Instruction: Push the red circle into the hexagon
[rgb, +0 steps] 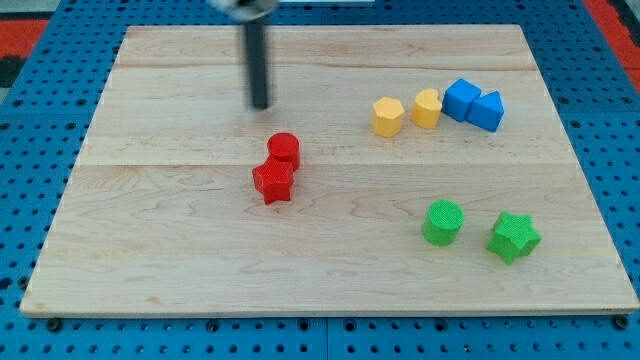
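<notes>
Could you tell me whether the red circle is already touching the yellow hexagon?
Not touching. The red circle sits against the red star, with bare board separating it from the yellow hexagon.

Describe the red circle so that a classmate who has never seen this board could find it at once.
Start at the wooden board and look a little left of its middle, where two red blocks touch, below my tip. The red circle is the upper one, nearer my tip. It has a round top, while the red star under it has points.
</notes>
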